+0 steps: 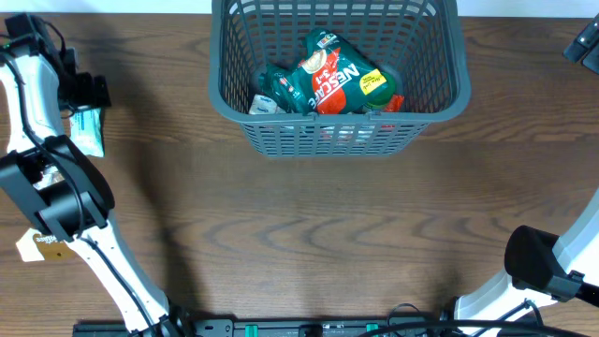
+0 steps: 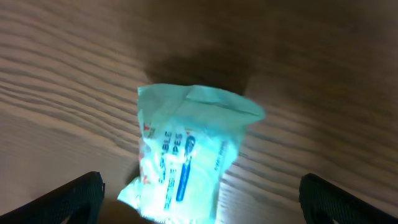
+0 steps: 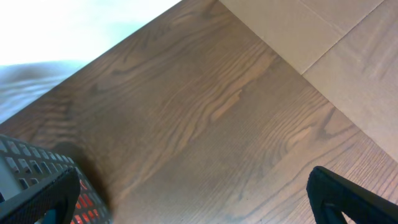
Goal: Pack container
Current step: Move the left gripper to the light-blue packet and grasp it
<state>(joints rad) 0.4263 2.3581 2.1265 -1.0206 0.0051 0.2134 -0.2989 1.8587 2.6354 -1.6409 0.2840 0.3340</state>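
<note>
The container [image 1: 440, 101], a dark grey lattice basket, stands at the table's far middle. Inside lie a green and red Nescafe packet [image 1: 335, 80] and other small packets. A pale green wipes packet [image 1: 89, 131] lies flat on the wood at the far left. My left gripper [image 1: 86, 94] hovers over that packet, open. In the left wrist view the wipes packet [image 2: 186, 155] lies between the wide-apart fingertips [image 2: 71, 199], apart from both. My right gripper [image 1: 582, 42] is at the far right edge, open over bare wood [image 3: 205, 124], with a corner of the container [image 3: 18, 165] at its left fingertip.
A brown and white packet lies by the left arm's base. A cable strip [image 1: 281, 328] runs along the near edge. Beyond the table's far right corner shows pale floor [image 3: 323, 37].
</note>
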